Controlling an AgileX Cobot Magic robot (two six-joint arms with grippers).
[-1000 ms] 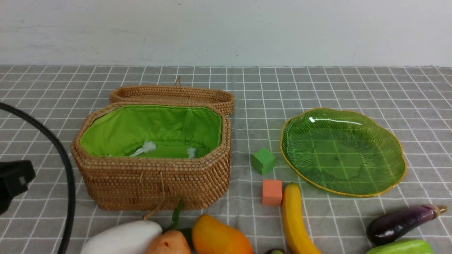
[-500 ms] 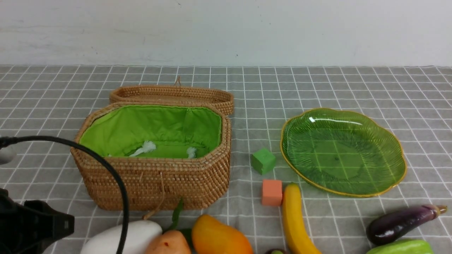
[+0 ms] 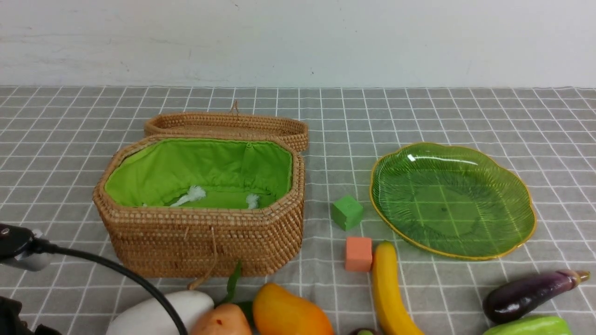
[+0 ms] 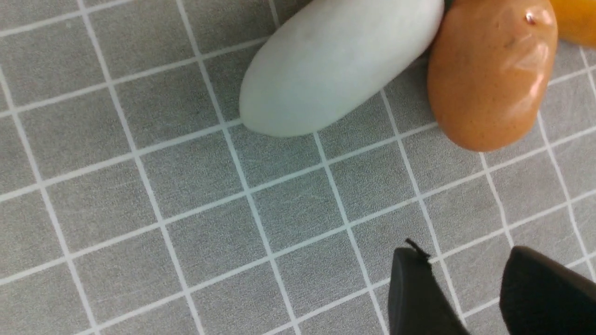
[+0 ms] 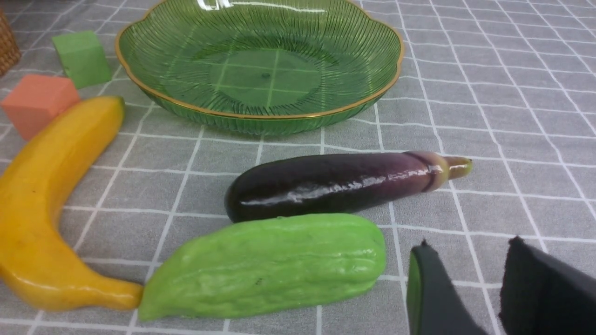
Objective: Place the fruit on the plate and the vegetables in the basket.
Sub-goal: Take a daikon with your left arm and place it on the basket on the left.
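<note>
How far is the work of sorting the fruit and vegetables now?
Nothing looks done: the basket and plate hold no produce. Both grippers are open and empty. Left to sort: banana, mango, mangosteen, eggplant, gourd, radish, potato.

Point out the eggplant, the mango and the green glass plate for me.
Purple eggplant [image 5: 326,186]: right wrist view, on its dark body.
Orange-yellow mango [image 3: 291,311]: front view, on its side.
Green glass plate [image 3: 382,215]: front view, on its rim.

Three fruits [image 3: 293,311], four vegetables [image 3: 526,298] — two cubes [image 3: 358,254], one plate [image 3: 444,209], one basket [image 3: 200,242] (wicker).
</note>
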